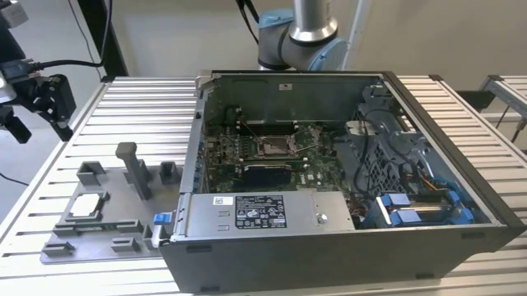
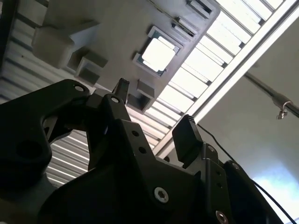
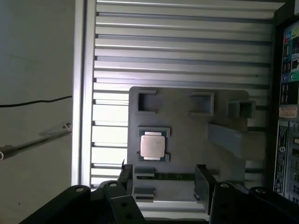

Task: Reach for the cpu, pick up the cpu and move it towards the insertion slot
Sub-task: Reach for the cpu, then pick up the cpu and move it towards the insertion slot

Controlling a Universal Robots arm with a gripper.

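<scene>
The cpu point(image 1: 86, 206) is a pale silver square chip lying flat in a recess of the grey fixture plate point(image 1: 99, 243), on the slatted table at the exterior view's left. In both wrist views the cpu point(image 2: 158, 53) point(image 3: 153, 145) lies beyond the black fingertips. My gripper point(image 1: 37, 126) hangs high above the table's far left edge, well clear of the chip. The gripper point(image 3: 163, 179) point(image 2: 154, 112) is open, with nothing between its fingers. The insertion slot point(image 1: 272, 145) is a silver-framed socket on the motherboard inside the open computer case.
The computer case point(image 1: 346, 246) stands open-topped on the table, with tall walls, cables and blue drive clips at its right. Grey upright posts point(image 1: 136, 169) rise from the fixture plate between the chip and the case. A black cable point(image 1: 74, 61) trails behind the gripper.
</scene>
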